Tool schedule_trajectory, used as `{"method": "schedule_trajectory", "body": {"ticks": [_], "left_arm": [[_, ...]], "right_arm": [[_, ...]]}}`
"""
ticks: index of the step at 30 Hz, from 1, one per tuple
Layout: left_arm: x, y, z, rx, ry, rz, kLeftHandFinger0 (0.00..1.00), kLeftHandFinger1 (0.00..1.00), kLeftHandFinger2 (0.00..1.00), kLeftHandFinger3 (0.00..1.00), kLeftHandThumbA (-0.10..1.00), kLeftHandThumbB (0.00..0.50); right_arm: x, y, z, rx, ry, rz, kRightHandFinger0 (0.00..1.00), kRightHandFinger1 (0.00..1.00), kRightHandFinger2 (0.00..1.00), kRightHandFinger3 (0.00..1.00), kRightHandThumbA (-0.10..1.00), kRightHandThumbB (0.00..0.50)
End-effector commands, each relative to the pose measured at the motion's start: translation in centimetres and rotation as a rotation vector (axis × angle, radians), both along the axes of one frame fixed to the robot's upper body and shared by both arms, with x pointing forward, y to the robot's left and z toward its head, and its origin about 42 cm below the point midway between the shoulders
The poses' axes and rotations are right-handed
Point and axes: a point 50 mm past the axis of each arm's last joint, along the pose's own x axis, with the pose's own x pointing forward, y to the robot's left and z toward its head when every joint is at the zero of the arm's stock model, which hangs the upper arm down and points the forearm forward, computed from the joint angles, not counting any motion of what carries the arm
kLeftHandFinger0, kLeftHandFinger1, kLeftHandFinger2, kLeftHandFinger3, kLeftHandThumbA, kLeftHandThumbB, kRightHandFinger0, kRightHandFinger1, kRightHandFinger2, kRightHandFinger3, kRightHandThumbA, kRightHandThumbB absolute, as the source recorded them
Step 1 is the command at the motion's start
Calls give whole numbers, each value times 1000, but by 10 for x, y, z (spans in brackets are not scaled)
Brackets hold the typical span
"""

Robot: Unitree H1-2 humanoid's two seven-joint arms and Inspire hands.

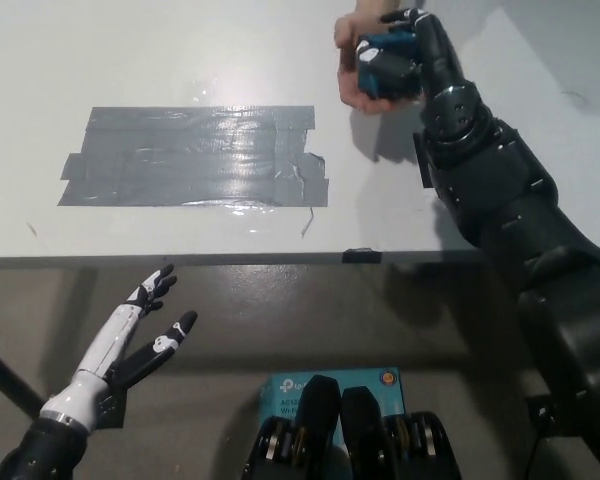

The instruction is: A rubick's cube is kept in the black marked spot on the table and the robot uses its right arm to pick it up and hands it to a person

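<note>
My black right hand [405, 50] is raised over the far right of the table, shut on the Rubik's cube [385, 68], which shows blue and dark faces. A person's open hand [355, 85] lies palm up directly under and behind the cube, touching or nearly touching it. The black marked spot [435, 160] on the table is mostly hidden beneath my right forearm. My white left hand [140, 335] rests low at the lower left, below the table edge, with its fingers spread and nothing in it.
A large patch of grey tape [195, 155] covers the middle of the white table [80, 60]. The table's front edge [180, 260] runs across the picture, with a small black clip [361, 255] on it.
</note>
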Motion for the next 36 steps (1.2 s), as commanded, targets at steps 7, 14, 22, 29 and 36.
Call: {"method": "schedule_trajectory", "body": {"ticks": [7,14,22,29,36], "left_arm": [[4,1,16,17,-51,-29,972,1000,1000,1000,676,84],[2,-1,13,10,-49,-28,963,1000,1000,1000,624,73],[3,2,14,9,-51,-25,949,1000,1000,1000,597,77],[6,2,15,11,-49,-25,939,1000,1000,1000,573,76],[3,3,7,9,-39,-16,933,1000,1000,1000,565,84]], "right_arm": [[7,4,35,-50,-22,127,1000,1000,1000,1000,772,500],[5,-1,48,11,-126,118,1000,1000,1000,1000,825,500],[-15,-31,109,62,-374,90,1000,1000,1000,1000,875,490],[-86,-78,143,93,-629,108,1000,1000,1000,1000,858,443],[-189,-96,96,114,-747,215,1000,1000,1000,1000,920,435]]}}
